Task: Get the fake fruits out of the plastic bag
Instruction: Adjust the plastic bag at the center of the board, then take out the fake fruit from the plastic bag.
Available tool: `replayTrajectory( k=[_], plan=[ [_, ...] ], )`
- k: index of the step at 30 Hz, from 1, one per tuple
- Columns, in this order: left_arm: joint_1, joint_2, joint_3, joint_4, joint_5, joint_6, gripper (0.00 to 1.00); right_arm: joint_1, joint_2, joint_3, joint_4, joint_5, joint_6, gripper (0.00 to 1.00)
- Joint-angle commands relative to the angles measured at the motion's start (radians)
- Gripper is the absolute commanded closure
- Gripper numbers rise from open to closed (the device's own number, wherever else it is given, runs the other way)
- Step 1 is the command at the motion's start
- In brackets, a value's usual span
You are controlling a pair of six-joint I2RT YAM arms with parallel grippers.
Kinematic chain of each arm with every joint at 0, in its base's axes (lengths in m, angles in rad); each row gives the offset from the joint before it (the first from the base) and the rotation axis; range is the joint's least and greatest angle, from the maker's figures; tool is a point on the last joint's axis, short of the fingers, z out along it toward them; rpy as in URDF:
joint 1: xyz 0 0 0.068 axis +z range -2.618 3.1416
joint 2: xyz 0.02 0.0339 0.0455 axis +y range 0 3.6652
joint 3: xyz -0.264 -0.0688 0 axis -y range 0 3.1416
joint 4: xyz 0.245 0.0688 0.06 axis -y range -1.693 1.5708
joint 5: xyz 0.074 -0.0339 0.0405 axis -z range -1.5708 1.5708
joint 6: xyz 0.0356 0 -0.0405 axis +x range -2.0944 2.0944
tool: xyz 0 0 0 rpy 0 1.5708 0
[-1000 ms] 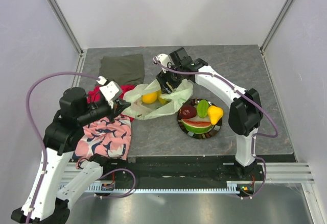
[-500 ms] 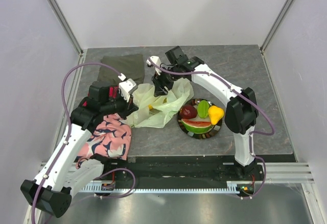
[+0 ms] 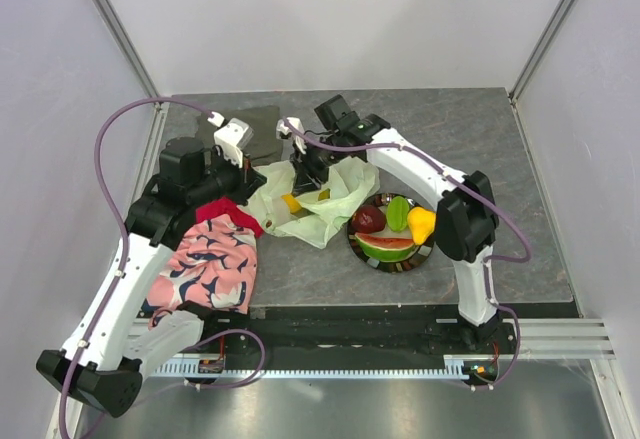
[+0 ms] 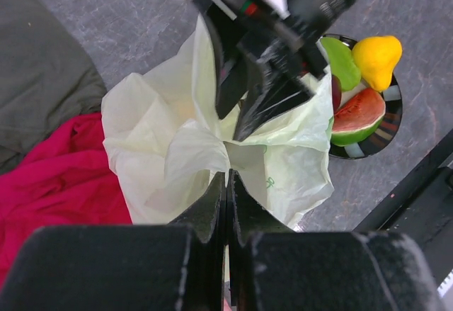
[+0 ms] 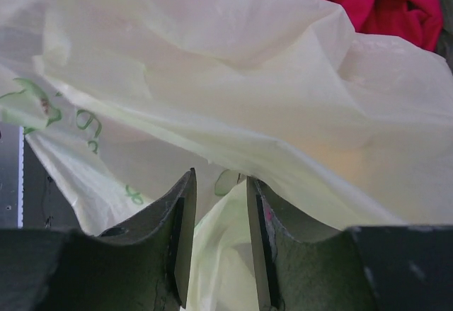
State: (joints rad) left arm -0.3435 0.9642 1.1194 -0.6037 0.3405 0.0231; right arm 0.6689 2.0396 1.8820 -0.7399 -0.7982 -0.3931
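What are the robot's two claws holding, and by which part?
The left gripper pinches the plastic bag by a bunched fold of film. The right gripper straddles another fold, jaws slightly apart; a firm hold cannot be told.

No legible word, number or brand can be read in any view. Green printed marks (image 5: pixel 86 121) are seen on the plastic bag (image 5: pixel 212 56) in the right wrist view, shaped like curved letters or a logo, but they are crumpled and cannot be made out. A similar small green mark is seen in the left wrist view, equally unreadable.
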Motion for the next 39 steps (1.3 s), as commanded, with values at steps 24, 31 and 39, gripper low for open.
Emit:
replayTrajectory(
  k=[24,31,39],
  plan=[
    [0.038,-0.058,0.013,-0.014,0.066,-0.069,0.98,0.063,0.237,0.083,0.18,0.476,0.348,0.12],
    [0.078,-0.096,0.052,-0.146,0.087,-0.051,0.98,0.051,0.168,0.011,0.185,0.409,0.384,0.09],
    [0.09,-0.166,0.106,-0.292,0.12,0.046,0.98,0.035,0.129,-0.004,0.192,0.297,0.372,0.07]
  ],
)
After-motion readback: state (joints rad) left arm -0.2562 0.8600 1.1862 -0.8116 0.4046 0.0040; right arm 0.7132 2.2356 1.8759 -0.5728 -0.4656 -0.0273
